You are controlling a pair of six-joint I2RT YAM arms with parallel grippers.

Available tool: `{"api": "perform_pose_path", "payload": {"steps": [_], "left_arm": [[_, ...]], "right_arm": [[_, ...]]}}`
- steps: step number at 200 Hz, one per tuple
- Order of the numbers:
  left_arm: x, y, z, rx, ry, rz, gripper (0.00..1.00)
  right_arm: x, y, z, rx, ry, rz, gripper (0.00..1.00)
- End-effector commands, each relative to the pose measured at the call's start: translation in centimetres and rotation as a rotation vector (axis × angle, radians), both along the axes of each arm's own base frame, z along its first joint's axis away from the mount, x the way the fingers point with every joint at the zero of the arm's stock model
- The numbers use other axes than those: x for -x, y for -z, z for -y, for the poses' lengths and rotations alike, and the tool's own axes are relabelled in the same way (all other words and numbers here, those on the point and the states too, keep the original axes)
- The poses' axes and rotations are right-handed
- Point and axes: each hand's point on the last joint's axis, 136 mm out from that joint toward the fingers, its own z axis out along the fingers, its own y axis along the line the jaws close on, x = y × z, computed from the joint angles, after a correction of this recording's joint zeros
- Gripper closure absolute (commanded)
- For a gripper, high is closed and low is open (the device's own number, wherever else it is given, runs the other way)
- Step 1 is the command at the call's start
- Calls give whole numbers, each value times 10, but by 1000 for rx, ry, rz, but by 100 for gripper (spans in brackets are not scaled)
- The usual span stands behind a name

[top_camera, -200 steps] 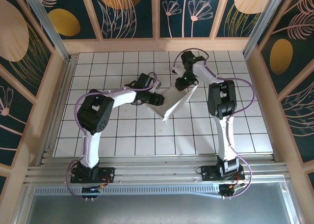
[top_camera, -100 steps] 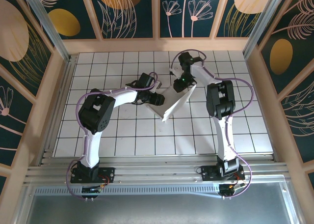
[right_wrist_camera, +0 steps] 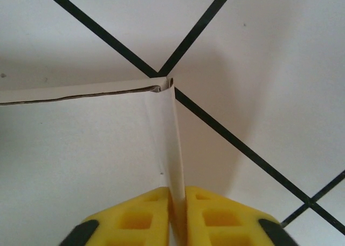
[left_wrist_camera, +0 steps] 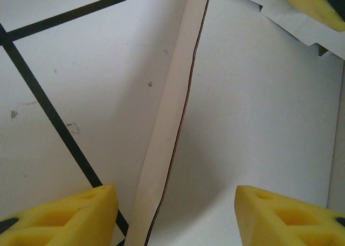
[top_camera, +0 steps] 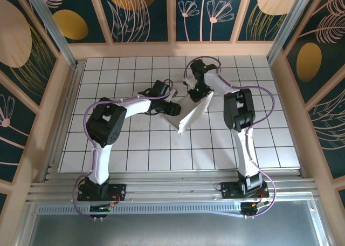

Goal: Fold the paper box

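A: Claw status?
B: My right gripper (right_wrist_camera: 178, 198) is clamped on an upright flap of the paper box (top_camera: 190, 112), with the yellow pads (right_wrist_camera: 140, 213) pressed flat against both its faces. My left gripper (left_wrist_camera: 175, 211) is spread wide, one finger on either side of a raised box wall, with a gap on each side.
A: Box location?
B: Around the middle of the tiled worktop (top_camera: 135, 149), slightly nearer its far edge, between my two wrists. One long panel stands tilted.

Overhead view looks down; wrist views closely share paper box (top_camera: 193, 112).
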Motion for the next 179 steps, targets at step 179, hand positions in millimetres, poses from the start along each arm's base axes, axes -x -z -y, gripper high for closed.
{"api": "perform_pose_path", "payload": {"steps": [179], "left_arm": [[5, -23, -13, 25, -119, 26, 35]], "right_arm": [[39, 63, 18, 336, -33, -92, 100]]}}
